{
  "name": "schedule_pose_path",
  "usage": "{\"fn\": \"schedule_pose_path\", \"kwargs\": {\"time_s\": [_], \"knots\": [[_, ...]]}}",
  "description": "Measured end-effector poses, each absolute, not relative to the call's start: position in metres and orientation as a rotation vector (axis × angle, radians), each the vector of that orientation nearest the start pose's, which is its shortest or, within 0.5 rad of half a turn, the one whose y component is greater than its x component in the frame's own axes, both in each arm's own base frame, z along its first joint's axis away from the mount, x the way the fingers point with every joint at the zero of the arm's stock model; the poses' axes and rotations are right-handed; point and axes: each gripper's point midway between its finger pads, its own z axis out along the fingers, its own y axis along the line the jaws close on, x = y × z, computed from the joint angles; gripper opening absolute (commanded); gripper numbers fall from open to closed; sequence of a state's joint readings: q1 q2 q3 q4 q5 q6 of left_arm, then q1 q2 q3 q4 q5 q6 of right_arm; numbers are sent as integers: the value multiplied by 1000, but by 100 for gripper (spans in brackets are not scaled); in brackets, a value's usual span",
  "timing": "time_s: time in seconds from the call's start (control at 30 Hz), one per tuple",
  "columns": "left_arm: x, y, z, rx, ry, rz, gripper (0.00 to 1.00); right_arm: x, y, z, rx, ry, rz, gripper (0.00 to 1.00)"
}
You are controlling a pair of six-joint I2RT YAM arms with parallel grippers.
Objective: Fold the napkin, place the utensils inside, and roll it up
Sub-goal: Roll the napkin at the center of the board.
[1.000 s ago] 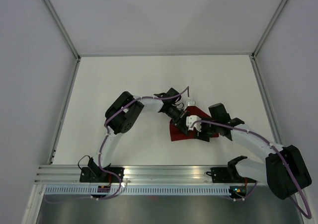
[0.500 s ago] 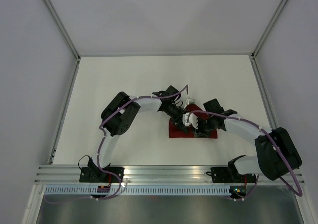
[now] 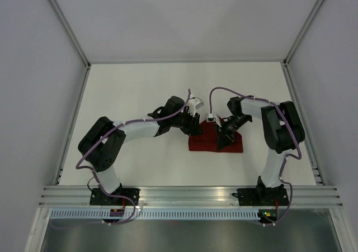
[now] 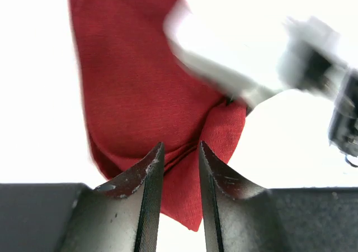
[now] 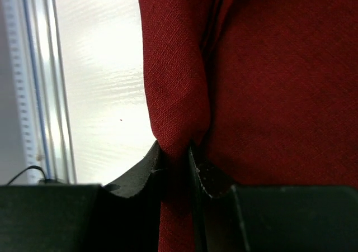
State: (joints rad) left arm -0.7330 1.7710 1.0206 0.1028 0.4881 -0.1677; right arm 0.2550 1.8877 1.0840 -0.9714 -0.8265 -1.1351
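The dark red napkin lies folded, with a straight near edge and a peak at the back, in the middle of the white table. My left gripper is at its far left corner. In the left wrist view the napkin lies beneath the left gripper, whose jaws stand a little apart with cloth seen through the gap, not pinched. My right gripper is over the napkin's right half. In the right wrist view it is shut on a raised fold of the napkin. The utensils are out of view.
The white table is walled by grey panels at the left, back and right. An aluminium rail with the arm bases runs along the near edge. The right arm's white link shows blurred in the left wrist view.
The left arm's elbow has swung outward to the left, the right arm's toward the back. The napkin has kept about the same shape and width.
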Motion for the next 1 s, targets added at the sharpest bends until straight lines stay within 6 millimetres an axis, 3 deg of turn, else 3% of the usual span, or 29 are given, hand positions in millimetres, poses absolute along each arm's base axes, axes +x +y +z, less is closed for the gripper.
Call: {"fn": "schedule_pose_path", "kwargs": {"time_s": [0.13,0.23,0.53,0.7,0.77,0.87,1.0], "knots": [[266,-361,82,915,2050,-899,40,223,163,16,-1523,2269,1414,16],[249,-365,78,989,1951,-785,43,224,163,16,-1429,2333,1544,16],[209,-407,72,1310,1622,-467,45,223,162,15,-1310,2425,1697,16],[206,-413,44,1447,1543,-317,49,222,162,15,-1299,2439,1720,16],[210,-413,37,1480,1517,-264,69,223,162,15,-1300,2440,1719,16],[216,-414,34,1499,1484,-213,68,222,162,15,-1301,2439,1721,16],[221,-421,37,1515,1454,-190,58,222,162,15,-1298,2443,1725,16]]}}
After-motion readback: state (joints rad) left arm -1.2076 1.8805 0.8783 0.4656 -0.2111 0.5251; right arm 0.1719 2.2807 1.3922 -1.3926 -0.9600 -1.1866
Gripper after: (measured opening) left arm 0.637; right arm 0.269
